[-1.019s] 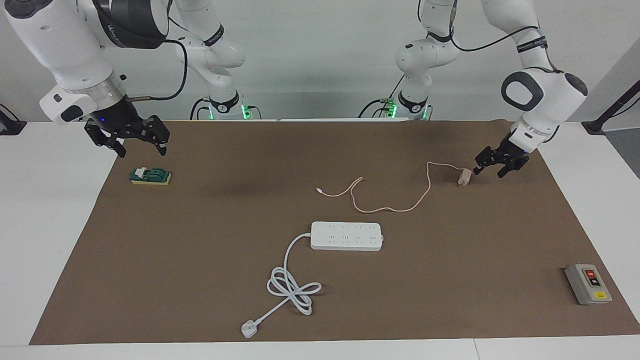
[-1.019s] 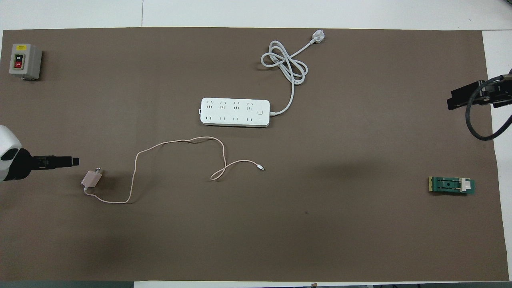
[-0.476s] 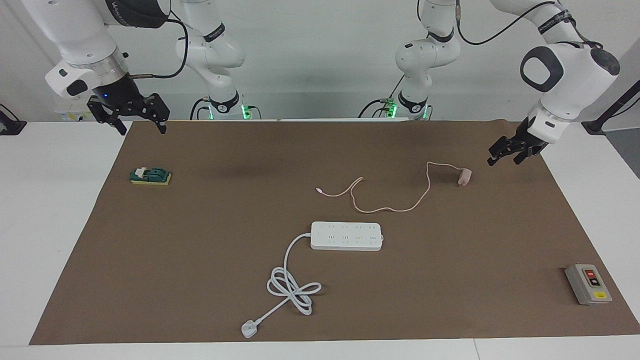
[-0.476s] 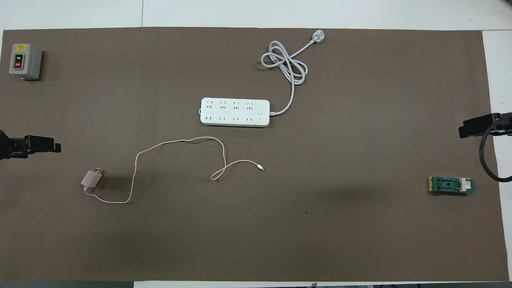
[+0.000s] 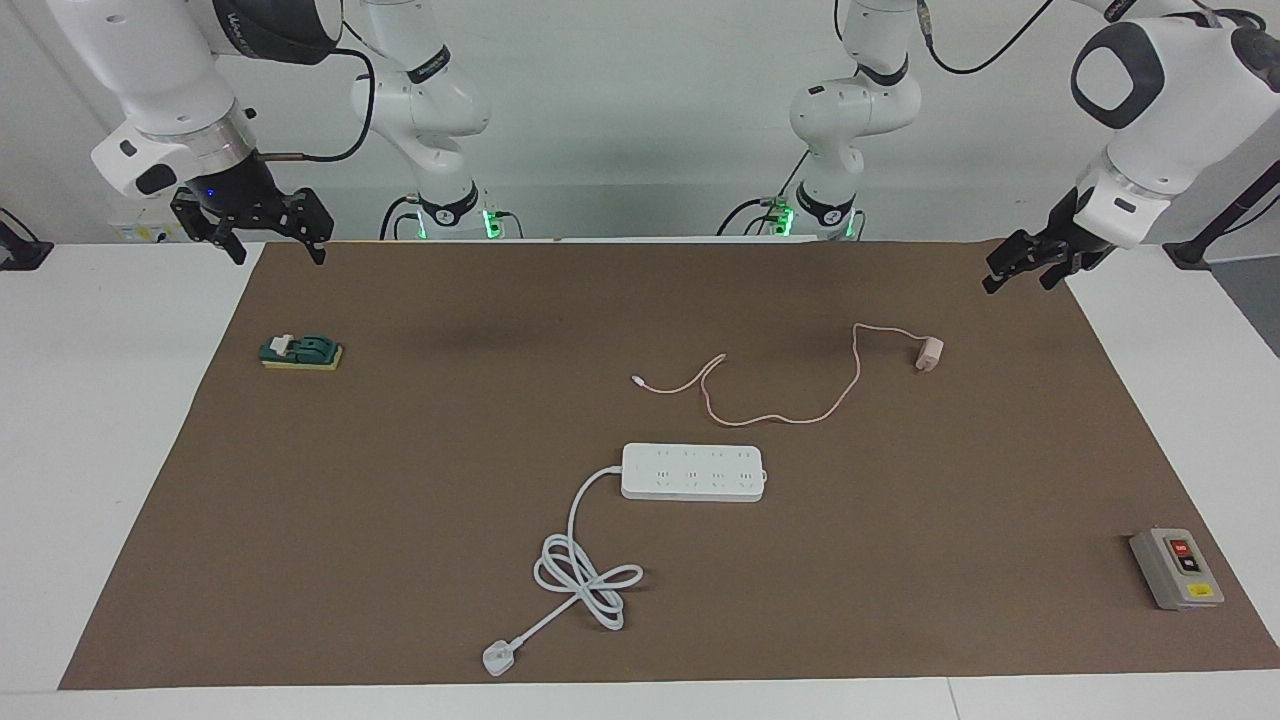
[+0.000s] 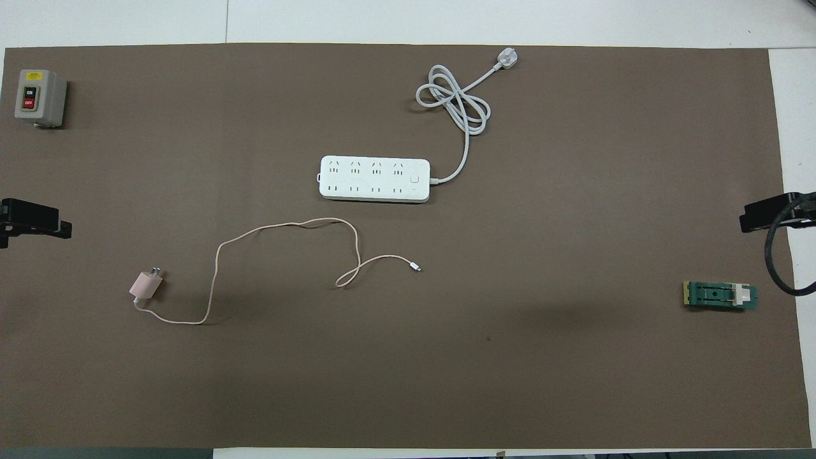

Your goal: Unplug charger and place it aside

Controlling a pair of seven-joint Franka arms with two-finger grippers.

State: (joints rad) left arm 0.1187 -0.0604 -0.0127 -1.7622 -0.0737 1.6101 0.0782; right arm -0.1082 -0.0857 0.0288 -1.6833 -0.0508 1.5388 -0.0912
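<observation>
The charger (image 5: 929, 353) is a small pale pink cube lying on the brown mat toward the left arm's end, also in the overhead view (image 6: 146, 284). Its thin pink cable (image 5: 780, 418) trails loose toward the table's middle (image 6: 217, 268). It is not plugged into the white power strip (image 5: 693, 472) (image 6: 374, 179), which lies farther from the robots. My left gripper (image 5: 1015, 284) is open and empty, raised over the mat's edge at its own end (image 6: 38, 220). My right gripper (image 5: 279, 258) is open and empty, raised over the mat's edge at its end (image 6: 765, 213).
A grey box with a red and black switch and a yellow label (image 5: 1176, 568) (image 6: 39, 97) sits at the left arm's end, farthest from the robots. A small green device (image 5: 301, 352) (image 6: 720, 296) lies at the right arm's end. The strip's thick white cord (image 5: 585, 575) coils farther out.
The left gripper has lifted and drawn away from the charger toward its end of the table. The right gripper has also pulled back. The charger has not moved.
</observation>
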